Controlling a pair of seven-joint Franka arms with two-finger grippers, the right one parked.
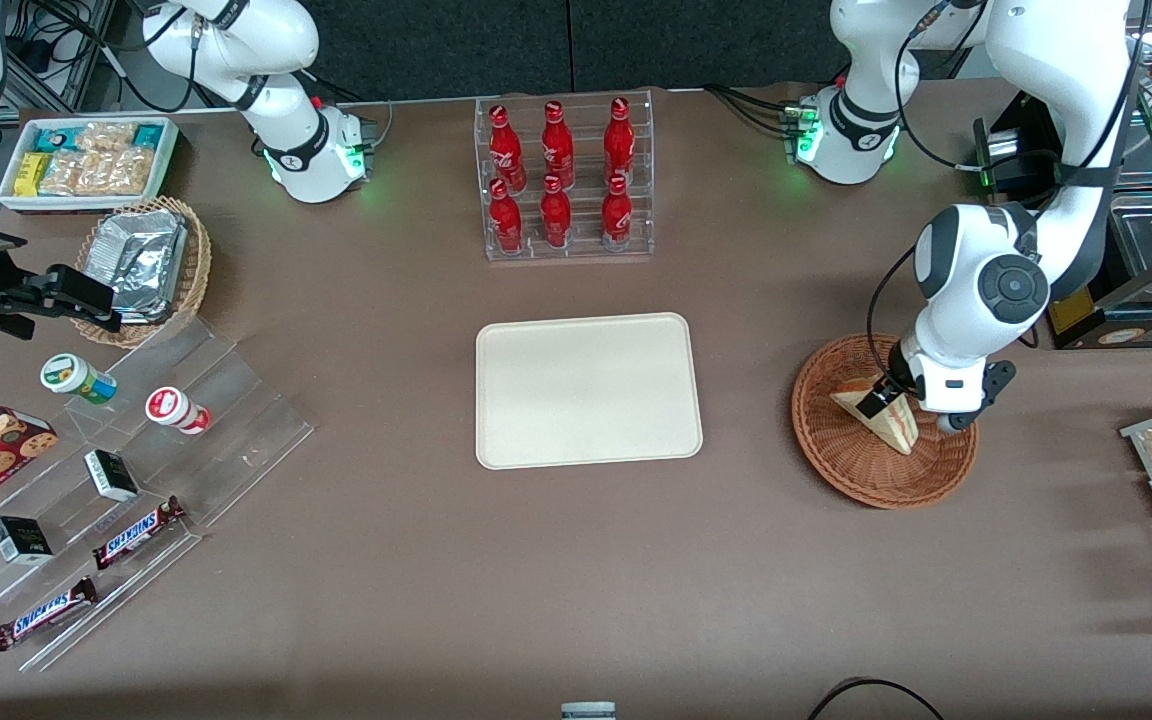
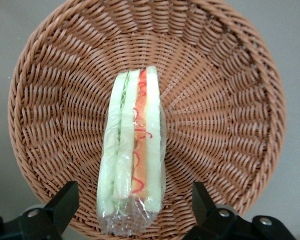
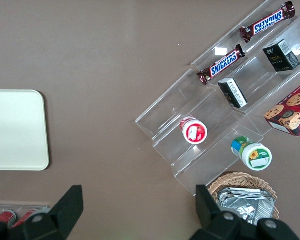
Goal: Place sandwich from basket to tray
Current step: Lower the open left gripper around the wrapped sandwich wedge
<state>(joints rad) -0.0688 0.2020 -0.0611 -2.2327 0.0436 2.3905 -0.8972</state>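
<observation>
Gripper hovers over the basket, fingers spread wide, straddling the sandwich without contact. Sandwich lies inside basket on edge, long axis running from rim toward centre. Tray sits apart, toward the parked arm.

A robotics lab staged as a mock snack shop: two white arms bolted to a brown table, cables trailing, with a clear rack of red cola bottles, acrylic steps displaying Snickers bars, and a box of snack packets.
</observation>
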